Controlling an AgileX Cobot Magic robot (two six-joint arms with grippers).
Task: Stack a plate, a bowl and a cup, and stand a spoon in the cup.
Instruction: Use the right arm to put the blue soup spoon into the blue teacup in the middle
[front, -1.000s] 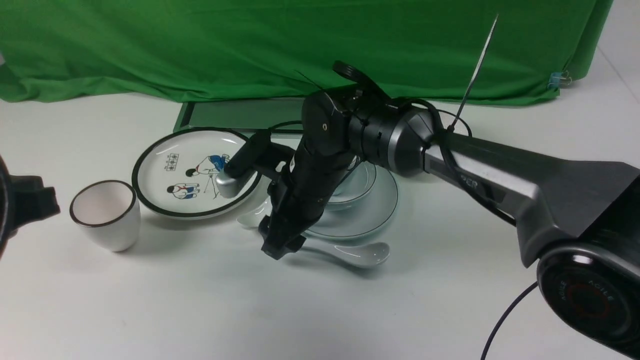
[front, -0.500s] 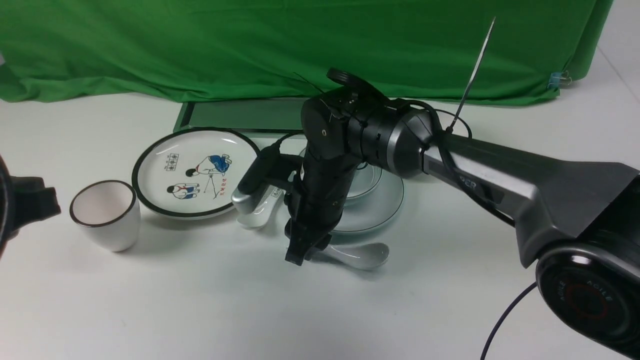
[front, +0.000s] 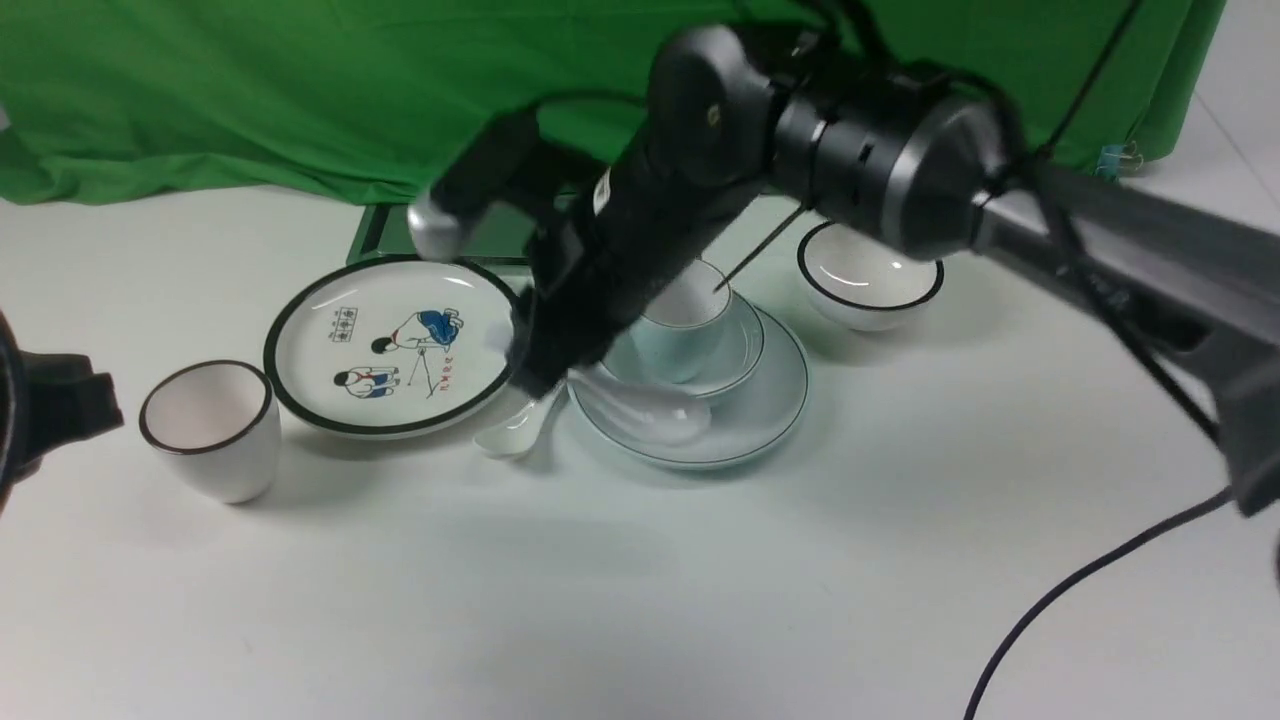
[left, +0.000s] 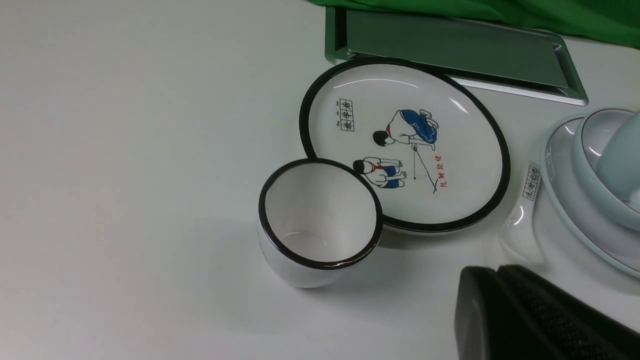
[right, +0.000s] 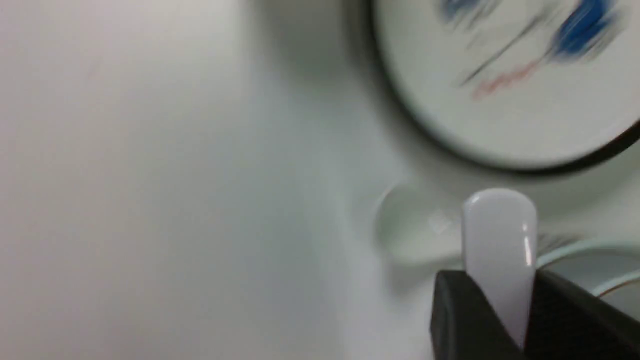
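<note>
- Here, the white tabletop (front: 400, 600) carries the crockery.
- The black right tool (right: 502, 320) is clamped on the handle of a plain glossy white ceramic soup spoon (front: 648, 410).
- The black left tool (left: 497, 285) sits closed and empty.
- The plain pale blue-green round plate (front: 775, 400) lies flat at centre.
- The wide shallow pale blue-green bowl (front: 745, 345) sits on it.
- The small handleless pale blue cup (front: 680, 345) stands upright in the bowl.
- The spoon's scoop hangs over the plate's near side, outside the cup.

The fingers (right: 460, 315) hide only part of the spoon's handle.
</note>
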